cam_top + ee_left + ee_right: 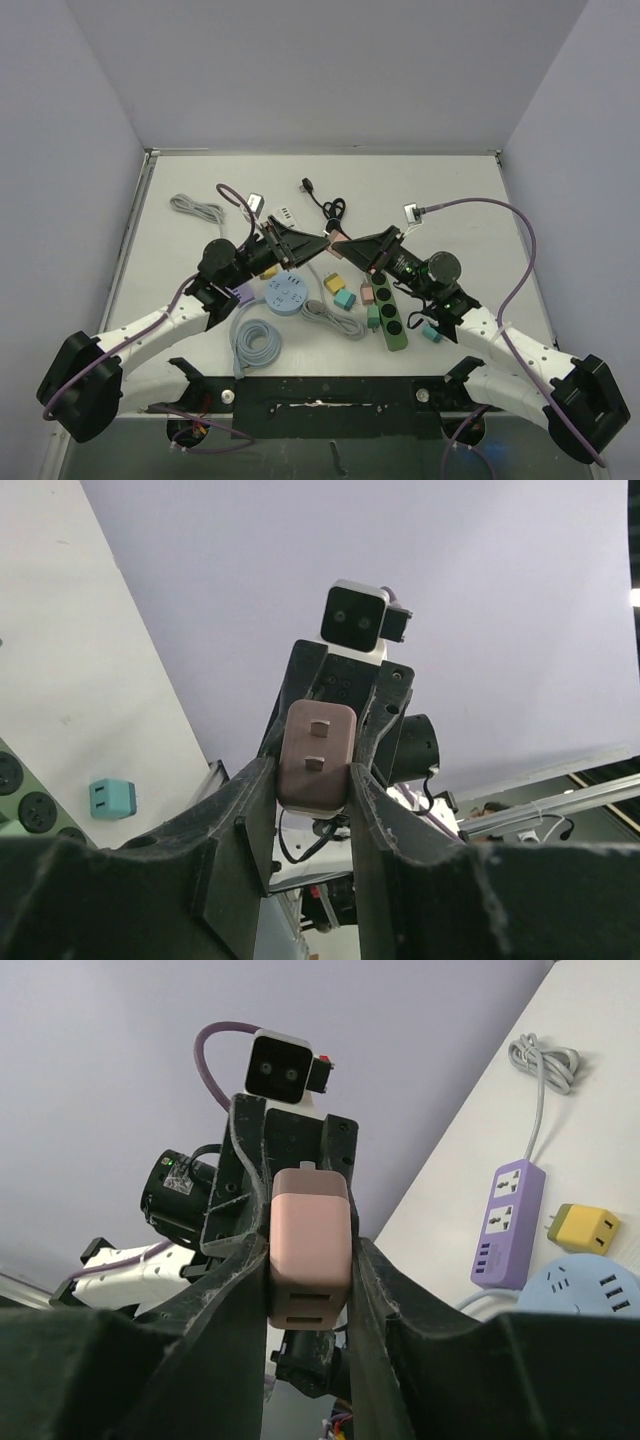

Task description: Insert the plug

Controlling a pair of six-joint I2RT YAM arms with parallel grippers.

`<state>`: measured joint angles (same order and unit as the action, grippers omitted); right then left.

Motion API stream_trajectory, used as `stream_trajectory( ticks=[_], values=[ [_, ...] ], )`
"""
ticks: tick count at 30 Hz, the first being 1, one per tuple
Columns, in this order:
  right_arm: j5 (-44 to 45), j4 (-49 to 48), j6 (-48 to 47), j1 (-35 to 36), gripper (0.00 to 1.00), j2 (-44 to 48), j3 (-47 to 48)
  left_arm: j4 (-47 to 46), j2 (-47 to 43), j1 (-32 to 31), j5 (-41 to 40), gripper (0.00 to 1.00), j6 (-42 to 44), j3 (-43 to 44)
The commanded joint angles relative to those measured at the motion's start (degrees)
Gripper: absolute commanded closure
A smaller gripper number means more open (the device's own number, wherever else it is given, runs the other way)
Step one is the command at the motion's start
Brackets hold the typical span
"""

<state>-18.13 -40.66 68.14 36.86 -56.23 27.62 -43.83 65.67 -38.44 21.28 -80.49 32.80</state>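
Note:
A pink plug (335,240) with two prongs hangs above the middle of the table, and both grippers meet on it. My left gripper (322,240) comes in from the left. In its wrist view the plug (318,745) is clamped between the fingers, prong face toward the camera. My right gripper (343,244) comes in from the right. There the plug (310,1230) shows its slotted end, pinched between both fingers. A green power strip (390,315) lies under the right arm, with a pink adapter (367,293) beside it on its left.
A round blue socket hub (285,296), a purple power strip (510,1225), a yellow adapter (333,284) and teal adapters (344,298) lie near the centre. A grey cable coil (257,345) sits near the front. Loose cables and a white power strip lie at the back.

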Motion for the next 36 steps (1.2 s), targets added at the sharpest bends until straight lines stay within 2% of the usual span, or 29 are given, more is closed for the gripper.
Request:
stream_trajectory(
  ticks=[1, 4, 8, 14, 18, 23, 29, 36],
  values=[
    [1.6, -2.3, -1.9, 0.4, 0.79, 0.5, 0.8, 4.4, -2.4, 0.2, -1.8, 0.59, 4.4, 0.3],
    [1.6, 11.8, -6.2, -0.1, 0.81, 3.0, 3.3, 13.7, -5.1, 0.4, -5.5, 0.44, 11.0, 0.1],
    [3.7, 35.5, -13.5, -0.7, 0.82, 5.7, 9.2, 26.8, -9.7, 2.5, -10.1, 0.3, 19.8, -0.7],
    [6.5, 67.3, -24.9, -3.5, 0.82, 0.1, 21.6, 43.0, -18.6, 9.5, -11.1, 0.28, 33.9, 0.2],
    [12.2, 83.3, -30.2, -5.3, 0.82, -5.8, 28.4, 53.4, -22.4, 10.7, -14.3, 0.28, 44.0, 2.8],
    [15.4, 92.4, -35.2, -8.0, 0.81, -13.9, 35.4, 60.5, -23.8, 10.9, -17.0, 0.28, 49.5, 4.6],
    [17.7, 98.8, -40.0, -8.3, 0.84, -24.8, 41.4, 62.7, -24.3, 10.9, -17.1, 0.28, 51.5, 5.8],
    [18.9, 100.4, -43.3, -8.3, 0.87, -31.5, 46.0, 63.6, -26.2, 10.9, -16.5, 0.28, 51.4, 5.5]
  ],
)
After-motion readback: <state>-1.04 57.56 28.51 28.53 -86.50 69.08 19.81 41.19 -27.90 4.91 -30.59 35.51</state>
